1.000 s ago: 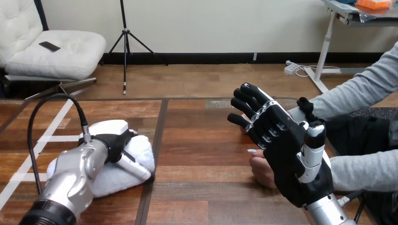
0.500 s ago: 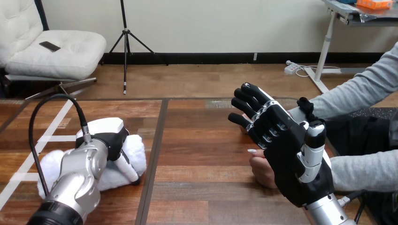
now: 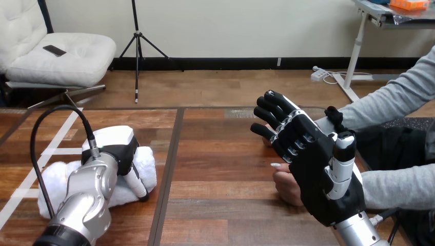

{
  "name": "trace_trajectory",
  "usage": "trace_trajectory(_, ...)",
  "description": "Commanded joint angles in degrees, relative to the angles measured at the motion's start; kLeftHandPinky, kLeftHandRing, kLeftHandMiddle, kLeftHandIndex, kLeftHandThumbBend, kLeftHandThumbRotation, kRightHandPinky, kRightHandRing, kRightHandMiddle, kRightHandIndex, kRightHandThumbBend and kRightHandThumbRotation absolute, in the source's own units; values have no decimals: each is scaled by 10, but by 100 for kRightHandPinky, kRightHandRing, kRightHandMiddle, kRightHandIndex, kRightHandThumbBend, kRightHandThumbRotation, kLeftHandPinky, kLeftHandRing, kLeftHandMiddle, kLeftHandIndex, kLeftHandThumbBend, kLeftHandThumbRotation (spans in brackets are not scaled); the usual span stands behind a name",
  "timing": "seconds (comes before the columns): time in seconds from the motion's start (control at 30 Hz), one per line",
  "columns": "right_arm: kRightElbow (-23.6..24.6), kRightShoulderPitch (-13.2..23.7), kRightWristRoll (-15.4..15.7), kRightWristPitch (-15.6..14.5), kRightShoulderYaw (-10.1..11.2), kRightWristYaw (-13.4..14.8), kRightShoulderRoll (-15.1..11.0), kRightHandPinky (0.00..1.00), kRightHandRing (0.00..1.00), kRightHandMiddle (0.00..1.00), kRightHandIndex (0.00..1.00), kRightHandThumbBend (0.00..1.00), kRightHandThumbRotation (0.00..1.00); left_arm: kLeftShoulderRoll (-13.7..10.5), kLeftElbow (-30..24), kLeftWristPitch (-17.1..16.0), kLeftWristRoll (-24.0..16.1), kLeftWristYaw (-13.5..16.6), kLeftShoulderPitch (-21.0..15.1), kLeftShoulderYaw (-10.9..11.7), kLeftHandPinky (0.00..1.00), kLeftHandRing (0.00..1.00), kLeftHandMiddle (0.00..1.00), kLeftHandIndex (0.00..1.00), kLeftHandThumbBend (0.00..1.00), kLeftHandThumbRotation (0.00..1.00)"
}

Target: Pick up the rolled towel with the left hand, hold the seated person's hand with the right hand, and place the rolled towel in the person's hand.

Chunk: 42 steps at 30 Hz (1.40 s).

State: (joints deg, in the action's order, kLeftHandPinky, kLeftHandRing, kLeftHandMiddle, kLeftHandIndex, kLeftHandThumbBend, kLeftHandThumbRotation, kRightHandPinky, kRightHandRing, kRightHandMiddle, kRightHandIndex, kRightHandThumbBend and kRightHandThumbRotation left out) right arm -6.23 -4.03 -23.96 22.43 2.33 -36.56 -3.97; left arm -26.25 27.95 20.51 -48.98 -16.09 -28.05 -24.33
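Left hand (image 3: 117,151) curls over the rolled towel (image 3: 149,164) near left, apparently gripping to lift; right hand (image 3: 313,164) hovers straight-fingered over the person's hand (image 3: 285,185).

a lab: robot arm (image 3: 90,187) on taped wooden table (image 3: 215,154).

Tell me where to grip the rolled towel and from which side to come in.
Grip the rolled towel across its middle, from above, fingers down the far side, thumb on the near side. It lies flat on the table as a soft roll running left to right, so a wrap across its width should hold. The left hand sits over its right part.
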Motion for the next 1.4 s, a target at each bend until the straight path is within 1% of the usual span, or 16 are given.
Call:
trace_trajectory(0.0,4,40,-6,17,5,-1,6,89,93,92,88,94,100,-8,-41,-9,-7,34,-10,4,30,41,49,50,74,0)
trace_trajectory(0.07,5,39,-4,19,5,1,6,89,93,92,88,94,100,-10,-48,-18,-2,45,-3,9,31,42,50,51,73,0)
trace_trajectory(0.2,5,39,-3,20,5,1,6,89,93,92,88,94,100,-12,-59,-28,4,55,5,14,32,43,51,52,71,0)
trace_trajectory(0.23,3,39,-2,21,6,1,5,89,93,92,88,93,100,-13,-69,-31,9,58,11,19,32,43,51,52,71,0)
trace_trajectory(0.3,2,39,-1,23,7,1,4,89,93,92,88,93,100,-14,-81,-35,14,61,18,25,31,41,49,51,71,0)
trace_trajectory(0.43,0,39,0,25,8,3,4,89,93,92,88,93,100,-15,-113,-57,45,75,41,50,26,36,44,48,71,0)
trace_trajectory(0.5,1,38,2,25,8,4,3,89,93,92,89,93,100,-18,-126,-68,55,81,50,58,26,34,43,46,72,0)
trace_trajectory(0.6,-1,38,3,27,9,5,2,89,93,92,89,93,100,-20,-158,-84,69,94,73,73,25,34,42,45,72,0)
trace_trajectory(0.73,0,36,5,25,10,6,-2,89,93,92,89,92,100,-16,-211,-102,91,113,110,99,26,34,42,44,72,0)
trace_trajectory(0.8,1,36,4,24,10,6,-2,90,93,92,89,91,100,-14,-229,-109,99,119,124,108,26,34,42,44,71,0)
trace_trajectory(0.9,0,35,5,23,11,8,-3,90,93,92,89,90,100,-9,-264,-124,115,132,148,123,27,34,42,44,70,0)
trace_trajectory(1.0,0,34,7,21,12,12,-3,90,93,92,89,89,100,0,-300,-127,129,139,172,138,28,34,42,44,68,0)
trace_trajectory(1.1,-4,35,10,23,13,14,-4,91,93,92,89,88,100,13,-328,-142,152,151,195,154,27,33,42,44,67,0)
trace_trajectory(1.2,-8,36,18,28,14,18,-5,91,93,92,89,88,100,22,-350,-166,168,172,218,165,27,33,41,44,67,0)
trace_trajectory(1.23,-9,36,19,28,14,19,-5,91,93,92,89,88,100,29,-359,-181,180,184,230,172,27,33,41,44,67,0)
trace_trajectory(1.37,-15,38,19,28,16,17,-7,91,93,92,89,87,100,47,-379,-221,214,210,260,187,28,33,41,44,66,0)
